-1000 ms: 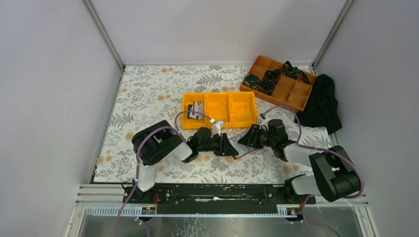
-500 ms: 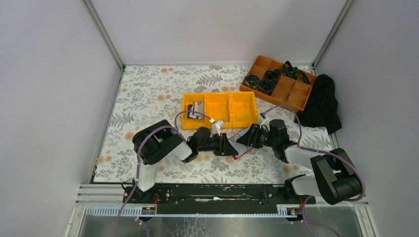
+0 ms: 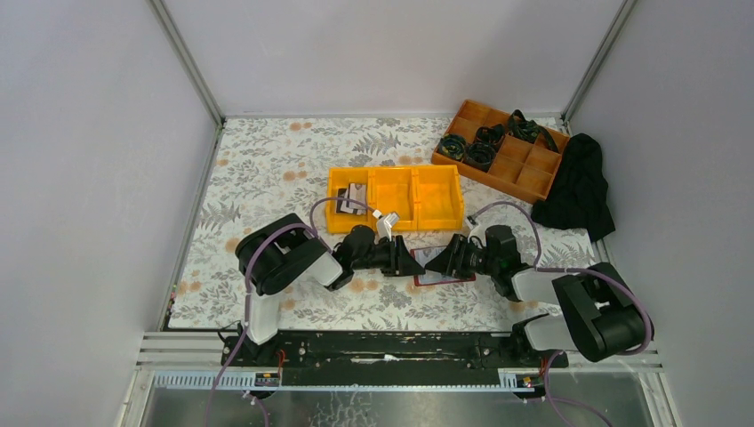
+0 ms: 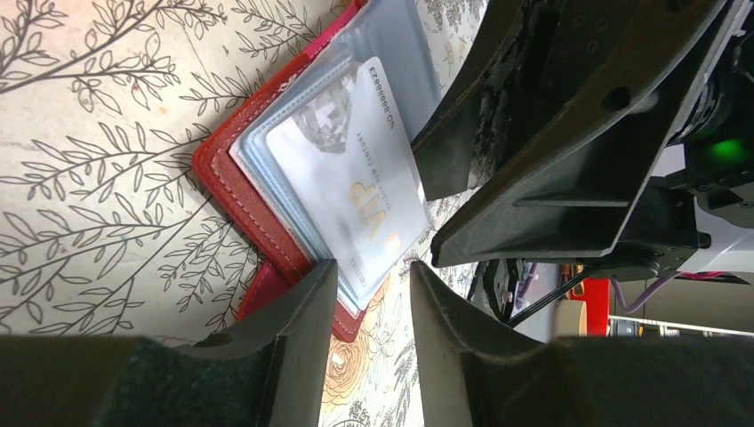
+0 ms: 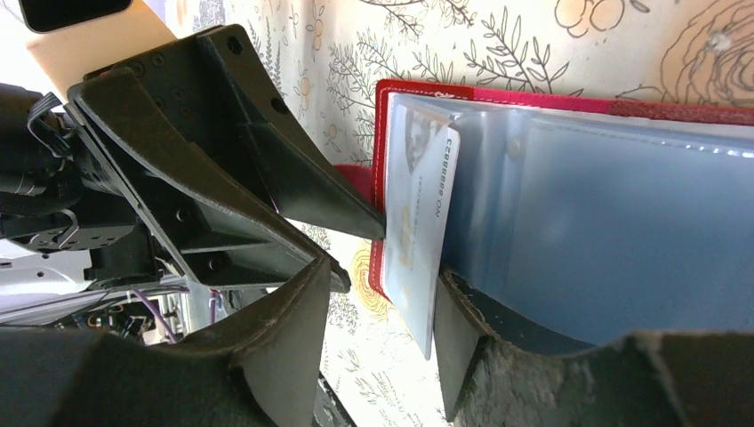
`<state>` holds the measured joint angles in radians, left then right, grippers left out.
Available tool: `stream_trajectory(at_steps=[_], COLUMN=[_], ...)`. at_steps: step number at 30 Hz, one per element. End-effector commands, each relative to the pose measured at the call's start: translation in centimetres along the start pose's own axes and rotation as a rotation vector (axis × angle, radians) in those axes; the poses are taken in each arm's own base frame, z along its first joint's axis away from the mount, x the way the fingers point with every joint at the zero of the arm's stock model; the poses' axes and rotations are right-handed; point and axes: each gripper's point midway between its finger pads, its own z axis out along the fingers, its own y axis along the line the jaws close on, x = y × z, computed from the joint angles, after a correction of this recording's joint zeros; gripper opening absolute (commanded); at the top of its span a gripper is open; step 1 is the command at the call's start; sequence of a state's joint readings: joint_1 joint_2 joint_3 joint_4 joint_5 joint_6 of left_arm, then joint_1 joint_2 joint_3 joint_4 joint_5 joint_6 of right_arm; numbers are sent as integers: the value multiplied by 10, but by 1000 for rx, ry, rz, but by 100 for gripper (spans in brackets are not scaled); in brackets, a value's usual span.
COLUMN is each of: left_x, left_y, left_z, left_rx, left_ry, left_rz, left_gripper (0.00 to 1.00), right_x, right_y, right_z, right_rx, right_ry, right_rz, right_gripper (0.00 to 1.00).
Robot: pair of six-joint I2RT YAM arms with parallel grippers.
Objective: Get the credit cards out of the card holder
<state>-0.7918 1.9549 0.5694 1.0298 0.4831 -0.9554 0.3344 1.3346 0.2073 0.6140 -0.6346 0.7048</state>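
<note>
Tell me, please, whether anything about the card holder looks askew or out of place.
A grey-white card sticks crookedly out of a clear sleeve in the open red card holder, one corner overhanging the red edge.

On the floral table (image 3: pixel 267 169) lie the card holder (image 3: pixel 442 278), a yellow bin (image 3: pixel 331 200), an orange tray (image 3: pixel 535 184) and black cloth (image 3: pixel 582 182).
</note>
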Motion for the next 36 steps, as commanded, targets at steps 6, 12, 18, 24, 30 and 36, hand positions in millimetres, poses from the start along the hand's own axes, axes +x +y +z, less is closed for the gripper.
stream_trajectory(at_steps=[6, 12, 18, 24, 30, 36], left_x=[-1, -1, 0, -3, -12, -14], left_y=[18, 19, 21, 33, 44, 46], left_z=[-3, -2, -2, -10, -19, -21], left_rx=[-78, -80, -80, -87, -87, -93], left_ry=[-13, -10, -8, -26, -57, -63], left_rz=[8, 7, 2, -30, -64, -60], left_gripper=[44, 44, 44, 44, 44, 44], right_x=[-2, -6, -7, -20, -28, -29], right_y=[17, 25, 25, 16, 16, 8], right_z=[3, 7, 6, -2, -8, -11], right_rx=[-103, -145, -137, -20, 7, 38], right_ry=[8, 9, 5, -35, -59, -73], right_rz=[-2, 12, 14, -57, -65, -50], right_gripper=[51, 51, 51, 48, 45, 41])
